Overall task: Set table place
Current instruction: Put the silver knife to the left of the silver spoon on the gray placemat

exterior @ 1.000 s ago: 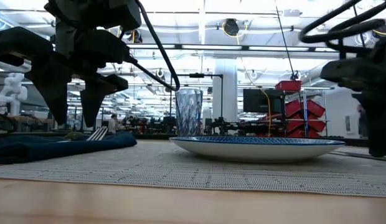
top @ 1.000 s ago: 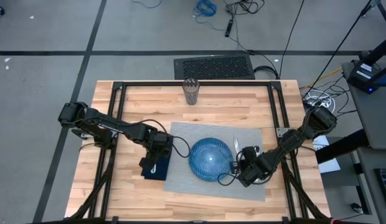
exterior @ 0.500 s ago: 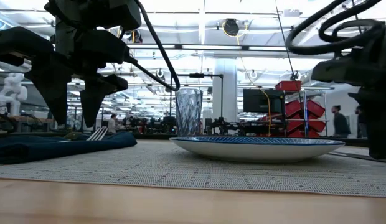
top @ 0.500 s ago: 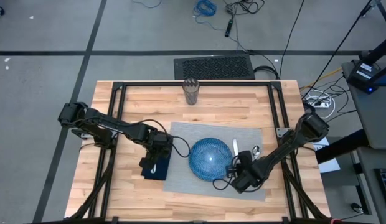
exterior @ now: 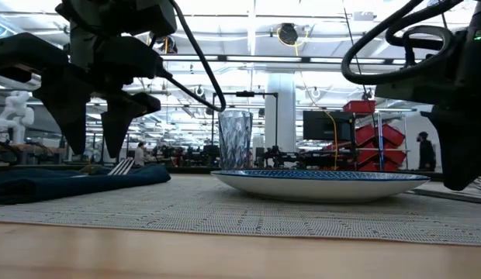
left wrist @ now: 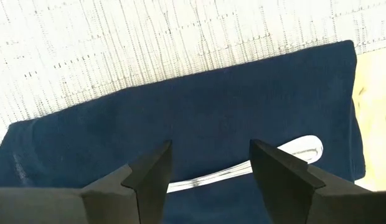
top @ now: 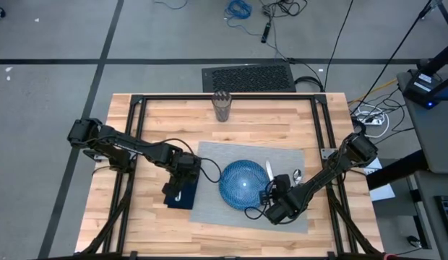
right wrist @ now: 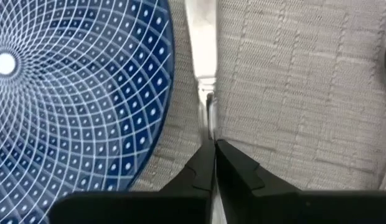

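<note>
On the butcher-block desk [top: 152, 123], the left end effector [top: 182, 175] hovers over a navy napkin [top: 182, 193] at the left edge of the grey placemat [top: 209, 202], its fingers [left wrist: 149, 171] spread apart around nothing; a silver utensil [left wrist: 243, 169], probably a fork, lies on the napkin below them; a round blue patterned plate [top: 243, 183] sits in the middle of the placemat, with a ribbed glass tumbler [top: 222, 106] well behind it near the desk's far edge; just right of the plate lies a table knife [right wrist: 201, 37], then a spoon [top: 297, 174]; the right end effector [right wrist: 213, 163] is at the knife's handle, fingers pressed together, seemingly pinching its end.
</note>
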Controlling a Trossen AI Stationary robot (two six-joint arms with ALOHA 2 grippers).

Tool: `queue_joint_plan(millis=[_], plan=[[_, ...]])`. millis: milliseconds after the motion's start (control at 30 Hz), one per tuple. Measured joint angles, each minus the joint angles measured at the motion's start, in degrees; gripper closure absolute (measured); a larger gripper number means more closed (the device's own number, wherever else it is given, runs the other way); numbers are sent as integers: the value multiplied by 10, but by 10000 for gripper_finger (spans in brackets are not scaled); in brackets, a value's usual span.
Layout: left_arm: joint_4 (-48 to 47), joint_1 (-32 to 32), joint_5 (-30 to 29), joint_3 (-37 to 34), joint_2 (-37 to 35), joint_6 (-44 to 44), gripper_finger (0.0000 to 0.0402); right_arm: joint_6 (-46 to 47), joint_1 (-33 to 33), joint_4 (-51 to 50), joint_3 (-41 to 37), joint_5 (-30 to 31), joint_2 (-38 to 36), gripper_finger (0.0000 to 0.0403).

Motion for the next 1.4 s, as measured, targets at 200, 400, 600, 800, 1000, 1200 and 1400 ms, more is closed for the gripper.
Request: queue_joint_plan(millis=[200,400,600,800,1000,1200,1400], plan=[[6,0,0,0,0,-6,202,-6,2,-7,0,2,-1,402],[5,0,0,0,0,-14,202,-15,18,-12,0,6,-1,387],[16,0,-1,0,0,-14,202,-23,15,-21,0,47,-2,368],[23,0,-1,0,0,-12,202,-82,-5,-6,0,53,-2,397],[28,0,-1,0,0,-12,202,-141,-28,21,-2,49,-2,402],[28,0,-1,0,0,-12,202,-177,-49,57,-10,50,-3,403],[28,0,-1,0,0,-10,202,-225,-73,85,-10,50,-3,403]])
